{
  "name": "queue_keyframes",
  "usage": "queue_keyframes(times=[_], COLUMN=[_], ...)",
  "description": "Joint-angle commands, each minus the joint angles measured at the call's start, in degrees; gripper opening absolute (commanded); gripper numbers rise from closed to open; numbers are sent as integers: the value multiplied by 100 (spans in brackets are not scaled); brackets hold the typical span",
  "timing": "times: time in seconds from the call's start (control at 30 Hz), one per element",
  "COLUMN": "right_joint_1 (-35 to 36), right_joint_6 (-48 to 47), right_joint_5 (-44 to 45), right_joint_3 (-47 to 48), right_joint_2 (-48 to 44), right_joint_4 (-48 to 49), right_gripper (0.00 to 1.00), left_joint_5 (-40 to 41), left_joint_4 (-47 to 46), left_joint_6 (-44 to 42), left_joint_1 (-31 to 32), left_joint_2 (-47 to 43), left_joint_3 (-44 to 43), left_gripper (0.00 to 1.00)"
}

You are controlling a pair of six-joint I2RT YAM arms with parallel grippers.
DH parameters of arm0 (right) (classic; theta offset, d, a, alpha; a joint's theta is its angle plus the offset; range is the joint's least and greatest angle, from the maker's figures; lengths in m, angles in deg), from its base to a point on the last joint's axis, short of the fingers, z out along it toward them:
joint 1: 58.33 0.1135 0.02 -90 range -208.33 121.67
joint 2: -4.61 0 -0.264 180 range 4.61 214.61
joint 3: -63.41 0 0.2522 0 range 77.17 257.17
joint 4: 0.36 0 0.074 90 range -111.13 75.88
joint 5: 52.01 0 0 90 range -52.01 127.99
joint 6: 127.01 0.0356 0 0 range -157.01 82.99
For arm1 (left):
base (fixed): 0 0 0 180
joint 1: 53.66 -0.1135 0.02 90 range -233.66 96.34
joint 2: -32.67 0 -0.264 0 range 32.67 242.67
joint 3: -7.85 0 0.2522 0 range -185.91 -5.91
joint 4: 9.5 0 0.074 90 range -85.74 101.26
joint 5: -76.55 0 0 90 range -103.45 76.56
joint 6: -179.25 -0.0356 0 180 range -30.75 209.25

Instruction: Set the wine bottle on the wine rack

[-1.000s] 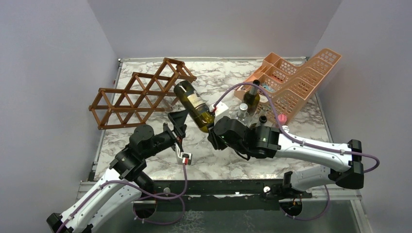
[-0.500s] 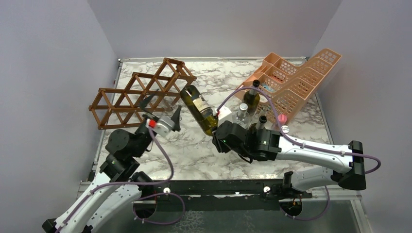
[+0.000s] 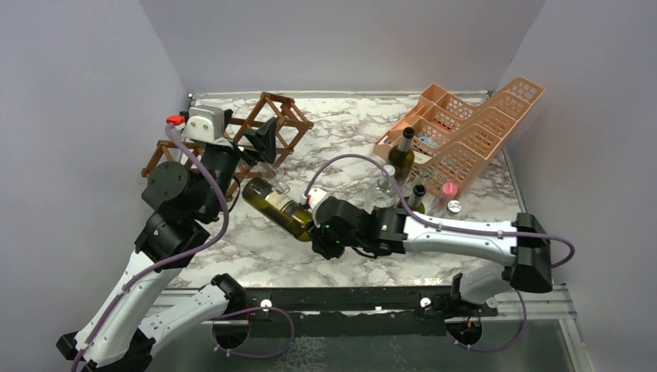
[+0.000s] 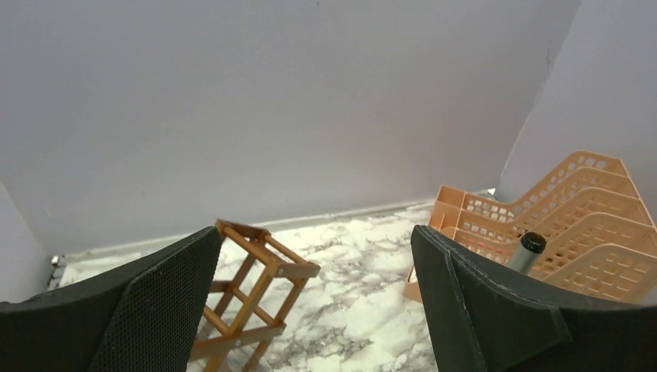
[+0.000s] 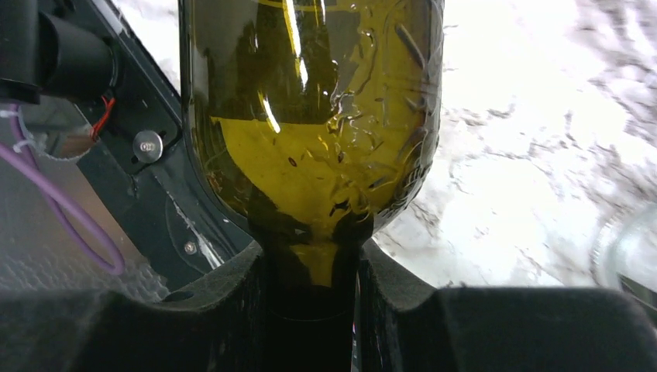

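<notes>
**Wine bottle drops low and swings toward the rack**

The wine bottle (image 3: 273, 206) has come a long way in one second! It was tilted high at the rack's right end. Now it lies almost on its side, low over the table and just near of the wine rack (image 3: 288, 111), base pointing left. Whether it touches the marble, I can't tell from above. The right gripper (image 3: 313, 222) has stretched leftward with it, and the wrist view shows its fingers (image 5: 225, 310) pinching the dark neck from both sides.

The left arm has moved too. It has reared up from the near side, and the left gripper (image 3: 262, 141) now hangs over the rack's far-right cells. Its fingers (image 4: 155, 310) are spread wide and holding nothing.

What does it mean? The bottle looks lined up base-first for one of the diamond cells, though it isn't in any yet. The left arm may be set to steady the frame.

The tabletop (image 3: 349, 124) is white marble with grey veins. A peach basket rack (image 3: 472, 124) sits far right, with a green bottle (image 3: 401, 155) upright beside it. Plain pale grey walls close in the left, far and right sides.
</notes>
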Motion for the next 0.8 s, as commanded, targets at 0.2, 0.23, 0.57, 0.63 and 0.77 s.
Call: queue_keyframes(times=[0.2, 0.23, 0.57, 0.63, 0.77], right_joint_1=[32, 27, 35, 30, 35], right_joint_6=[118, 171, 927, 999, 1065], right_joint_5=[-750, -756, -493, -483, -446], right_joint_3=[783, 873, 1471, 1608, 1771], right_joint_2=[1227, 1372, 2520, 2702, 2950], right_joint_4=[1590, 1645, 2256, 2285, 2458], right_gripper=[1, 1, 1, 1, 1], left_joint_5=[57, 23, 0, 47, 162], left_joint_4=[539, 567, 1067, 1136, 1127], left_joint_6=[539, 501, 160, 112, 80], left_joint_1=[-7, -8, -11, -13, -4], left_joint_2=[-219, -242, -298, -329, -411], left_joint_3=[-17, -12, -309, -335, -256], left_gripper=[99, 99, 99, 99, 99])
